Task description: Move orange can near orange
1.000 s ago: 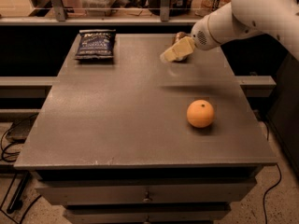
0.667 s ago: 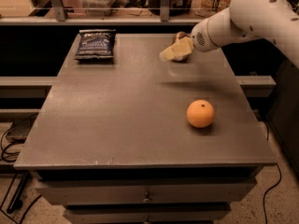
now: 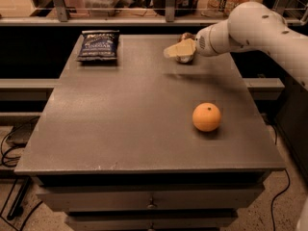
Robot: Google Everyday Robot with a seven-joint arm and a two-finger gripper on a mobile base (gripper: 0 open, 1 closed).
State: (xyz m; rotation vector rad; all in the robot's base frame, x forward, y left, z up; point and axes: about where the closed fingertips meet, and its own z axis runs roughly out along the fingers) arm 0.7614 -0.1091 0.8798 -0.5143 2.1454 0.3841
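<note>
Right now the gripper (image 3: 177,51) is hanging low over the far right part of the counter (image 3: 120,114). It's reaching in from the right on the white arm (image 3: 255,25), w/ its beige tip pointing left. The orange can (image 3: 185,58) is sitting right at that tip and mostly hidden by it, so only a bit of coppery body and a silver end are showing. Gripper and can are looking as if they're touching, or nearly so. The jaws are open, not closed on the can, and the can is resting on the counter, not raised off it.

The orange (image 3: 207,117) is sitting on the near right part of the counter, well apart from the can, w/ bare surface between them. A dark blue chip bag (image 3: 98,44) is lying at the far left corner, out of the way.

Handling, as a judgement:
- **Weight and feel:** the can is prob. light and stiff, but thin-walled and smooth, so it's liable to slip or dent under a hard squeeze.
- **Where to grip:** across the mid-body, approx. square to its axis and away from the shiny ends, w/ moderate force.
- **Rolling:** being cylindrical, it's likely to roll if set down on its side, so it wants a gentle release.
- **Placement:** the orange is round and free to roll too, so the can is better put just beside it w/o bumping it.
</note>
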